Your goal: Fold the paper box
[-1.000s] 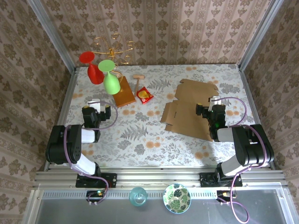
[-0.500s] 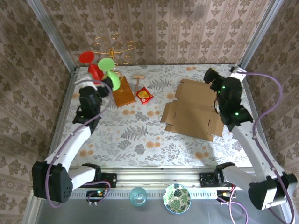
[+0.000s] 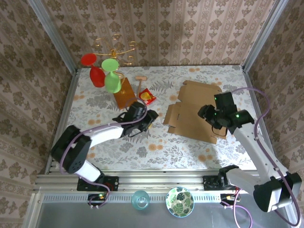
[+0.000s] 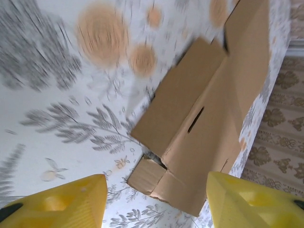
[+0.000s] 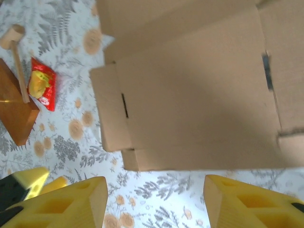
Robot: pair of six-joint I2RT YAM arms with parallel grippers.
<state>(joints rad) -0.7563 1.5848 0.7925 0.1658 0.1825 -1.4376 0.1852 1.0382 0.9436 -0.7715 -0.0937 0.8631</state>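
Bench note, fold not yet started.

The paper box (image 3: 192, 111) is lying flat on the right-centre of the table (image 3: 142, 142), unfolded, flaps spread, nothing resting on it.

My right gripper (image 5: 155, 194) is hovering over the box's near right part, jaws apart and empty. My left gripper (image 4: 155, 194) is reaching in from the left, just beside the box's left edge, jaws likewise apart and holding nothing.

Handling estimate: I am treating this as light, thin card. It is stiff across the panels but weak along the scored creases, so it will probably slide on the patterned cloth when pushed from one side. It will crease or tear if pinched hard at a corner.

Grip plan: I am favouring the long side flap (image 4: 178, 95), taken along its free edge, with the other arm pinning the main panel. The slot (image 4: 195, 119) marks the fold line. The small end tab (image 4: 147, 176) is already lifting slightly, and I am judging it too flimsy to pull on.
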